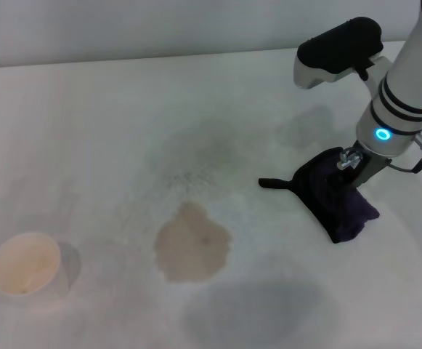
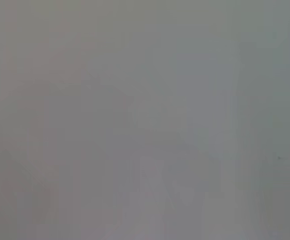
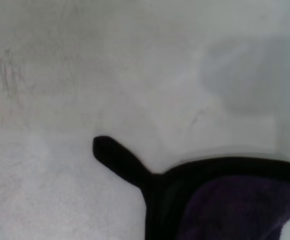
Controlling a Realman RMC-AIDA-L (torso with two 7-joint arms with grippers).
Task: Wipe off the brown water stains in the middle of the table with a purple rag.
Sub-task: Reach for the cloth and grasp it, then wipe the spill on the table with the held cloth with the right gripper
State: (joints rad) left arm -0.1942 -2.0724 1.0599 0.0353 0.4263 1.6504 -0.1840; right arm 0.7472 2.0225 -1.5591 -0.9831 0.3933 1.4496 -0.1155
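Head view: right end effector (image 1: 350,161) sits down in the purple rag (image 1: 334,198) near the worktop (image 1: 109,109) right edge; grip can't be told. Brown water stains (image 1: 192,243) lie mid-worktop, toward robot's left; paper cup (image 1: 25,263) looks empty. Left wrist: blank. Right wrist: rag w/ black tail.

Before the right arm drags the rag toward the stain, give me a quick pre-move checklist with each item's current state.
1. Right gripper on the purple rag: ok, though finger closure cannot tell.
2. Rag resting on the table: ok.
3. Brown water stains unwiped, apart from the rag, toward the robot's left: ok.
4. Path between rag and stain free of objects: ok.
5. Paper cup beyond the stain, clear of the path: ok.
6. Left gripper position: cannot tell, not in view.
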